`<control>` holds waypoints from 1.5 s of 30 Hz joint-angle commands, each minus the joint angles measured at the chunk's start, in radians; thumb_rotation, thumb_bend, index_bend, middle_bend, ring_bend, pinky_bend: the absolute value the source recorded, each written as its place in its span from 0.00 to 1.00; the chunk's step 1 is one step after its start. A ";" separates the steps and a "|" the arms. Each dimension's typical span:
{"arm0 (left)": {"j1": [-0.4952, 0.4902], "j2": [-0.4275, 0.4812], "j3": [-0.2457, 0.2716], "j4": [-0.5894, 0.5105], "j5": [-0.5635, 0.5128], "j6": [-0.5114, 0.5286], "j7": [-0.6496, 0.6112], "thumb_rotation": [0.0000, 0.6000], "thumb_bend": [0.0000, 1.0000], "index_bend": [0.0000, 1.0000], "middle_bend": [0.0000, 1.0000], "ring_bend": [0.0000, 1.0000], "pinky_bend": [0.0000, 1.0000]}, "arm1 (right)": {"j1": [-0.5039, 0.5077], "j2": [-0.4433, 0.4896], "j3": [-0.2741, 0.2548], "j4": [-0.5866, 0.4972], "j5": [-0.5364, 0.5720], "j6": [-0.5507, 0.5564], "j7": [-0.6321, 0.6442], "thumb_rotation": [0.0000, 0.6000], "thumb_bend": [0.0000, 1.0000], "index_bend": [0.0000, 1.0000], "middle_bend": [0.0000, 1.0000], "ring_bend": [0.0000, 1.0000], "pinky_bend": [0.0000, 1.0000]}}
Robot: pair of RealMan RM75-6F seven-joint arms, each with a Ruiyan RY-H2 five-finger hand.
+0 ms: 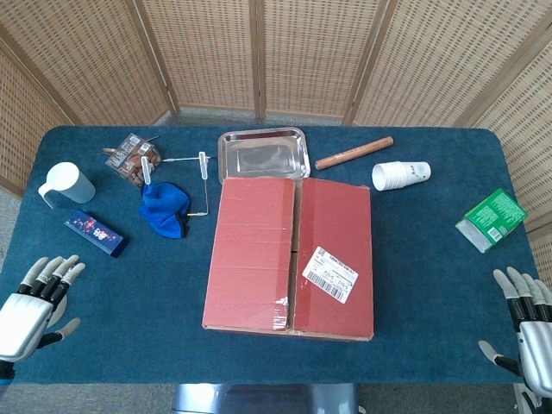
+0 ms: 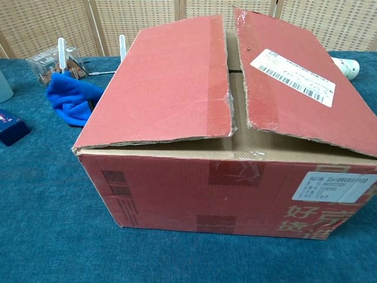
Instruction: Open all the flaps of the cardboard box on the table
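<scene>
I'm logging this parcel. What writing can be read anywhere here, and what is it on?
"好" and part of a second tan-gold character: front wall of the cardboard box.
White shipping label on the right flap: barcode, print too small.
Side label: blurred.
Green carton, blue packet: unreadable.

The head view looks steeply down from above the near edge of the blue surface point(image 1: 414, 285), taking in its whole width out to the wicker screens point(image 1: 259, 52). The chest view sits low and close, facing the front wall of the cardboard box point(image 2: 224, 188). Both share that box and the blue cloth point(image 1: 166, 209) beside it.
</scene>
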State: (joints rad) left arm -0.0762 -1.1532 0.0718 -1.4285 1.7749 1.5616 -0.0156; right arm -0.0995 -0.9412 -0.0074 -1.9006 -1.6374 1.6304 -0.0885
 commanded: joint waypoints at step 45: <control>-0.014 -0.050 0.029 0.060 0.006 -0.009 -0.003 1.00 0.24 0.00 0.00 0.00 0.00 | 0.331 0.189 0.001 -0.095 -0.332 -0.289 0.258 1.00 0.15 0.00 0.00 0.00 0.00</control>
State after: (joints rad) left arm -0.0892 -1.2015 0.1009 -1.3706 1.7822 1.5547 -0.0175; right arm 0.2083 -0.7614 -0.0070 -1.9980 -1.9497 1.3581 0.1489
